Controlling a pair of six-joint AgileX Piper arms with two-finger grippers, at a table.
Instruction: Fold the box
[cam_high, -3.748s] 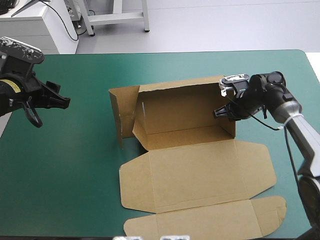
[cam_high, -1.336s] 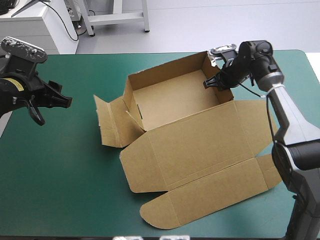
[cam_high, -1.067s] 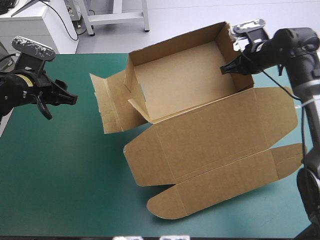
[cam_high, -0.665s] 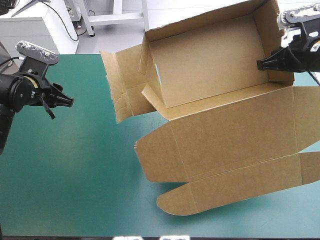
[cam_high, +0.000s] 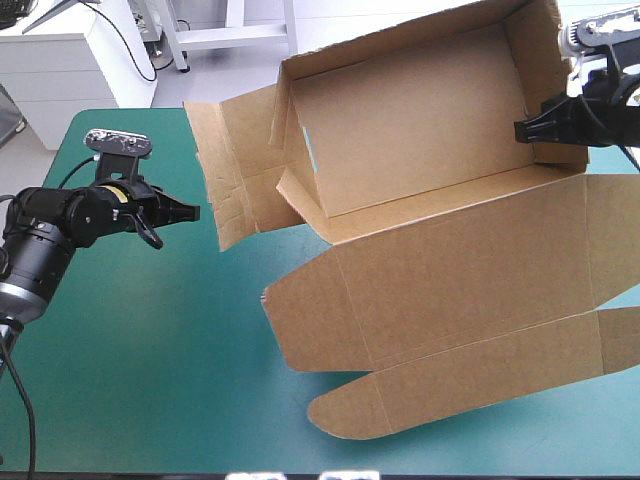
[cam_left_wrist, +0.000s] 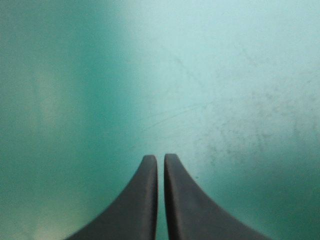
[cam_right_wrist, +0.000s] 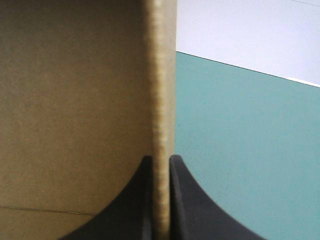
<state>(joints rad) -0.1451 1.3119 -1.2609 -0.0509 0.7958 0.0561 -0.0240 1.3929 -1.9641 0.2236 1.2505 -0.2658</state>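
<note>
The brown box is an open tray, lifted and tipped so its inside faces the camera. Its lid hangs down toward the teal-green cover, and its tongue flap is low near the table's front. A loose side flap sticks out on the left. My right gripper is shut on the box's right wall; the wall's edge runs up from between the fingers. My left gripper points at the side flap from a short way off, shut on nothing.
The left arm reaches in over the table's left part, with only teal-green cover ahead of its fingers. Past the box wall, the right wrist view shows cover up to the table's edge.
The right gripper has raised the box off the table and tipped it up. The left arm moved right toward the side flap, and its fingers went from open to shut.
</note>
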